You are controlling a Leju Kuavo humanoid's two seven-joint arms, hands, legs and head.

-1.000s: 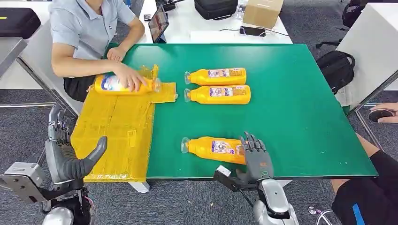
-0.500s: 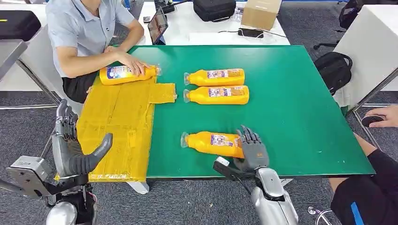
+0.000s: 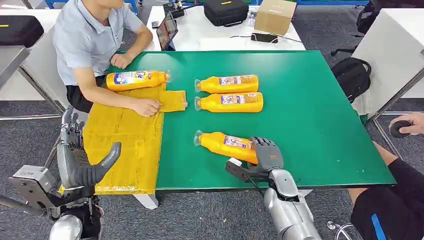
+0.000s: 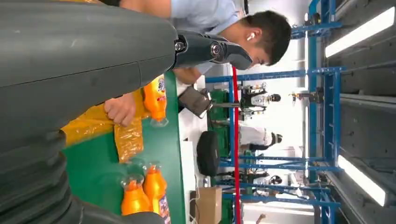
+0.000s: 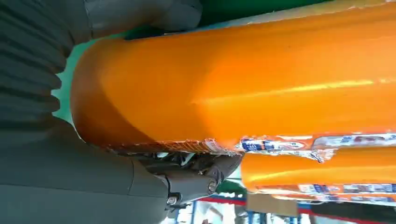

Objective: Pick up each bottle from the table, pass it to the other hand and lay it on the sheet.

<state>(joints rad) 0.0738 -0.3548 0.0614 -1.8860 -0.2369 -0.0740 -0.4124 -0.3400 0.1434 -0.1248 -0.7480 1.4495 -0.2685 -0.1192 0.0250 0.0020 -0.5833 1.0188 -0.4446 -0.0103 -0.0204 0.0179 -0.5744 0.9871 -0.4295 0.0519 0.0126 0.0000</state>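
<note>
An orange bottle (image 3: 225,145) lies near the green table's front edge, cap pointing left. My right hand (image 3: 262,157) grips its base end, fingers curled over the top and thumb underneath. The right wrist view has that bottle (image 5: 233,79) close up between thumb and fingers. Two more orange bottles (image 3: 227,83) (image 3: 230,102) lie side by side at mid table. Another bottle (image 3: 136,79) lies at the far end of the yellow sheet (image 3: 125,145). My left hand (image 3: 80,160) stands open and holds nothing, off the table's left front, beside the sheet.
A person in a light shirt sits at the far left; one of their hands (image 3: 146,106) rests on the sheet's right edge. The green table (image 3: 310,115) is bare on its right half. Another person's hand (image 3: 407,122) holds a dark object at the right edge.
The person let go of the bottle on the sheet and moved that hand down to the sheet's edge. My right hand's fingers closed over the near bottle's base; the bottle turned slightly.
</note>
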